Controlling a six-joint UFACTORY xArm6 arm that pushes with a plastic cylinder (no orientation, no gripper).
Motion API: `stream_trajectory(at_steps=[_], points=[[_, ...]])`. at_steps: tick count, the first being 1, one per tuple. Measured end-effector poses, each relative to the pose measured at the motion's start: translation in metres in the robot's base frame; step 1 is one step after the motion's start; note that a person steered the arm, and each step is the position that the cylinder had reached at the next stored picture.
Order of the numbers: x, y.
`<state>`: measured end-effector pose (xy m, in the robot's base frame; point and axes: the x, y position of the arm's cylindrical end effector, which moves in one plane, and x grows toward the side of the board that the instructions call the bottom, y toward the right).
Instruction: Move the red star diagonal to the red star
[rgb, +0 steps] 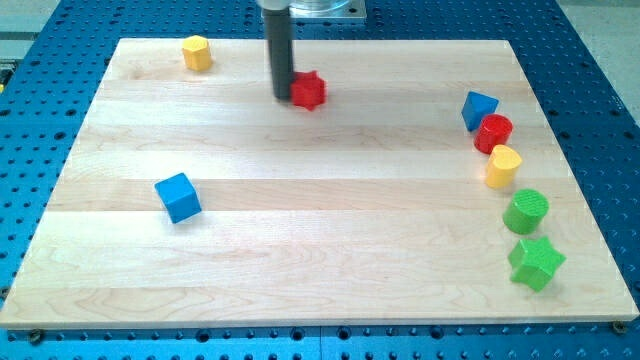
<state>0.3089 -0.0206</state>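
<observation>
The red star (310, 91) lies on the wooden board (320, 230) near the view's top centre. My tip (283, 97) stands right at the star's left side, touching or almost touching it. The dark rod rises from there to the view's top edge.
A yellow hexagon block (197, 53) sits at the top left. A blue cube (178, 197) lies at the left. Down the right side run a blue block (479, 109), a red cylinder (493, 133), a yellow block (503, 166), a green cylinder (526, 211) and a green star (536, 262).
</observation>
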Motion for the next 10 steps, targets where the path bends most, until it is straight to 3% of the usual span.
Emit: stream_trajectory(at_steps=[1, 2, 4, 6, 9, 10], points=[[0.006, 0.029], [0.041, 0.002], [0.022, 0.099], [0.010, 0.020], [-0.012, 0.163], [-0.028, 0.163]])
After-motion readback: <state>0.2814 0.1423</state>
